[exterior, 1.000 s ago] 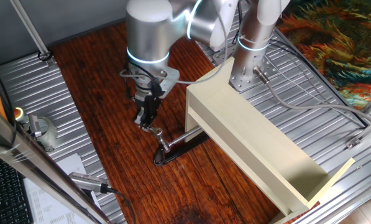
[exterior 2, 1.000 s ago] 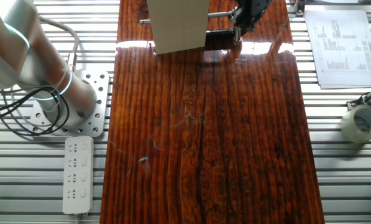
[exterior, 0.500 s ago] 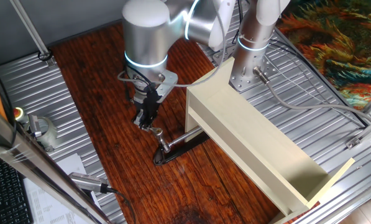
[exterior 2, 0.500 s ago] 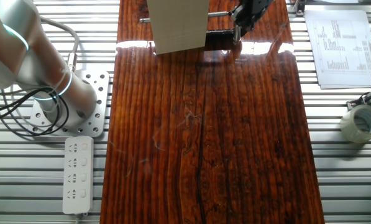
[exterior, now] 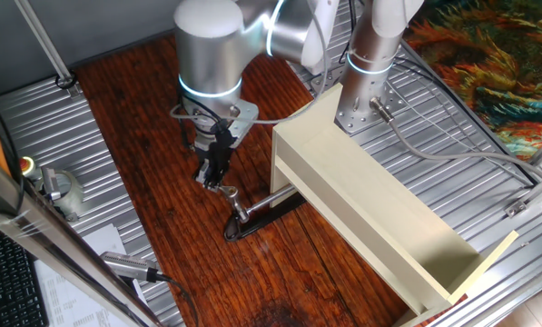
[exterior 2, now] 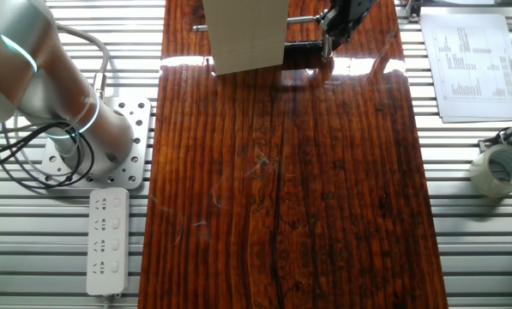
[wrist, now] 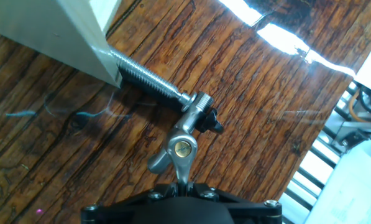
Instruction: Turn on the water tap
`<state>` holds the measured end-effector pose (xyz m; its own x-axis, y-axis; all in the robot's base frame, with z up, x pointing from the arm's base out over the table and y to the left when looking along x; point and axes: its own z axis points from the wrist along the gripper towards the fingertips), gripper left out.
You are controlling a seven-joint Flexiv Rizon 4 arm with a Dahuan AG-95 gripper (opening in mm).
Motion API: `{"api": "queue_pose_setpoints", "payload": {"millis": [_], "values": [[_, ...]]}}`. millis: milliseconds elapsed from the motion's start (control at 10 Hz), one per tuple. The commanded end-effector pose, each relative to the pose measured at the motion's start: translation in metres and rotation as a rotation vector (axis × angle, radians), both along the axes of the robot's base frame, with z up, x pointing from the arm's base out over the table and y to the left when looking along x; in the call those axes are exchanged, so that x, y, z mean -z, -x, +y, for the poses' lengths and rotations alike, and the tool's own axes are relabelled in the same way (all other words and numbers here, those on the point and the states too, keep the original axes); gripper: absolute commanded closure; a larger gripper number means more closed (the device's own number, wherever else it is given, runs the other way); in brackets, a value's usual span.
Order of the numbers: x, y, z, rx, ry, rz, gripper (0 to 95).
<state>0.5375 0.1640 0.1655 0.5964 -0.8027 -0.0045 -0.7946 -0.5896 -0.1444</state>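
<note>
While no writing is legible, the end effector (exterior: 218,184) grips the water tap (wrist: 180,148) lever.

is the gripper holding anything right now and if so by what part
Yes. The gripper holds the water tap by the end of its lever handle.

Lighting bright and even in both fixed views, overhead source. Hard white glare band across the far end of the wooden tabletop (exterior 2: 273,172) in the other fixed view, right below the beige box (exterior 2: 245,34). Hand view shows the same glare as blown-out patches top right; the paper (wrist: 353,193) bottom right is overexposed too. Water tap (wrist: 180,149) is sharp in the hand view, with a specular highlight on the chrome. Gripper (wrist: 179,205) body at the bottom edge is dark and soft. Shadows short and soft under the box. No motion blur.
</note>
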Motion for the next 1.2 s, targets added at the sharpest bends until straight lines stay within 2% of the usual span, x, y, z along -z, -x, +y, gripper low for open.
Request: {"api": "queue_pose_setpoints", "payload": {"millis": [100, 1200], "values": [[0.0001, -0.0010, 0.0004, 0.000, 0.001, 0.009, 95.0], [0.0004, -0.0021, 0.0012, -0.061, 0.005, 0.084, 95.0]]}}
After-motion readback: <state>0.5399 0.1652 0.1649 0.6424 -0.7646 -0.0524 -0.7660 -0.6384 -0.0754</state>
